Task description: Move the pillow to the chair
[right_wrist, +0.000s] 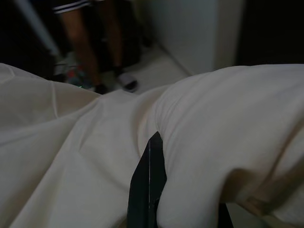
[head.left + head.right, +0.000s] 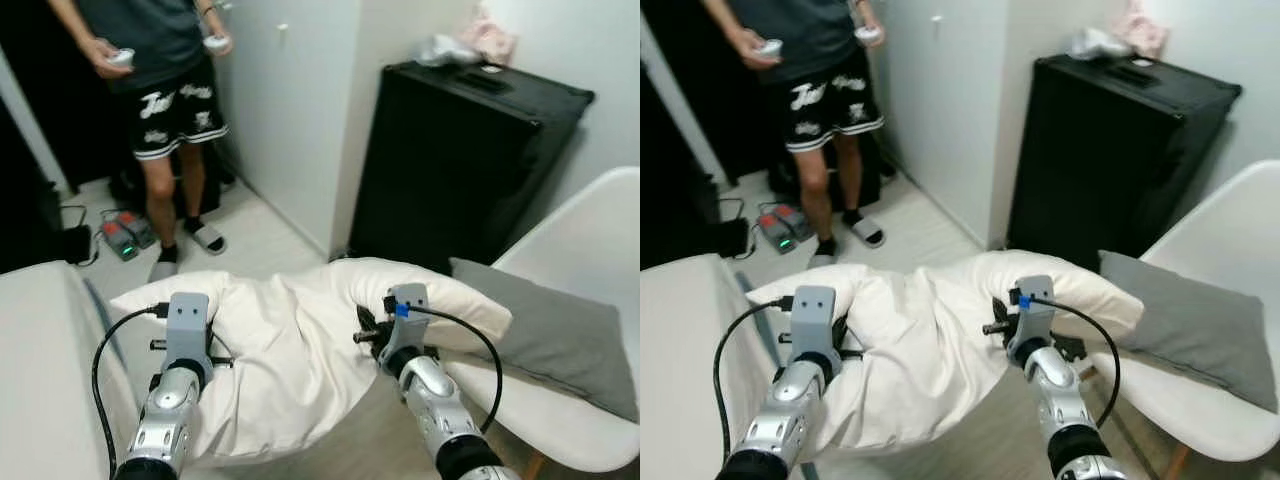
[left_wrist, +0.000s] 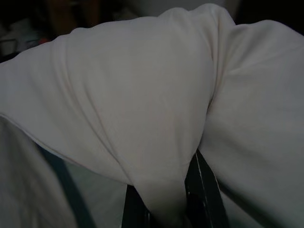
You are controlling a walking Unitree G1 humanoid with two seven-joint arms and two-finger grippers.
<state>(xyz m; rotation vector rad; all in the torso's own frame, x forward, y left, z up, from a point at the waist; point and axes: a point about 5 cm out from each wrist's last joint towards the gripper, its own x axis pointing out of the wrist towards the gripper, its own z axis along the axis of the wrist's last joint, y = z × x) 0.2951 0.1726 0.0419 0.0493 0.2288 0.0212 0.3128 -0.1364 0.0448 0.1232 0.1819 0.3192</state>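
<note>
**Now the pillow hangs between both arms, beside the chair**

Here the white pillow sags in the air between the robot's two silver arms, its right end held up near the front edge of the white chair. The left pincer is pressed onto a fold of the pillow, cloth bunched between its black fingers. The right pincer pinches the other side of the pillow, one finger showing dark against the cloth. A grey cushion lies on the chair seat, just beside the pillow's right end. On the robot's left is the edge of a bed. Behind the chair stands a black cabinet. A person in dark shorts and slippers stands near the white wall, holding a controller in each hand.
</note>
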